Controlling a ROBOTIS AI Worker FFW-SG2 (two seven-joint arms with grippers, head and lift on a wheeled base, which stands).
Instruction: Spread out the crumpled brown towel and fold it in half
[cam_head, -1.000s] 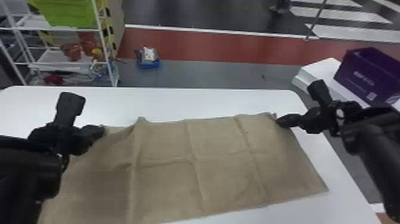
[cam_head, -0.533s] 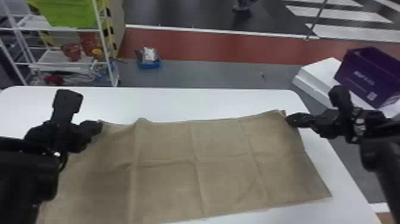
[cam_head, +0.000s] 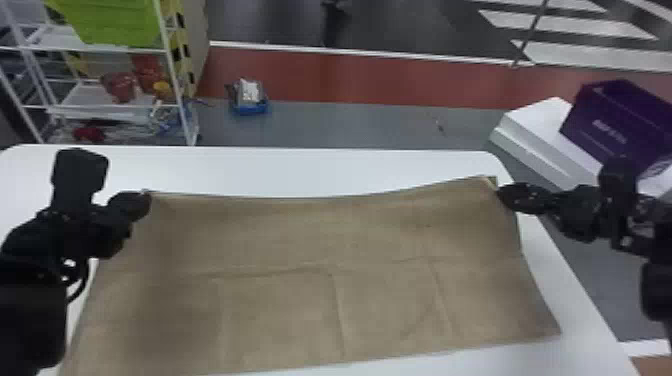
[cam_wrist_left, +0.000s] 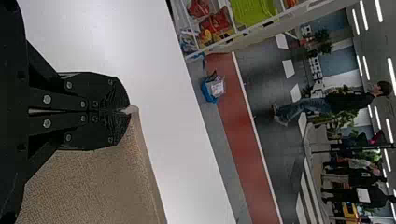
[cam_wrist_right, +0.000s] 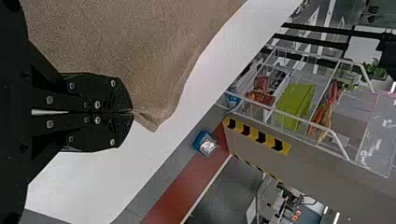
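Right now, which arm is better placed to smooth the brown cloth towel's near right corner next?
Probably the right, being closer: its black end effector pinches the towel's far right corner; the left end effector, the far left.

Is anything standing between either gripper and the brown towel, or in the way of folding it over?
Nothing visible is. The left gripper and right gripper each pinch a far corner of the brown towel, and no object lies on its visible part.

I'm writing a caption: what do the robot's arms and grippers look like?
The left arm and right arm are black. The left gripper and right gripper have flat black fingers dotted with silvery screws; a black cable loops on the left arm.
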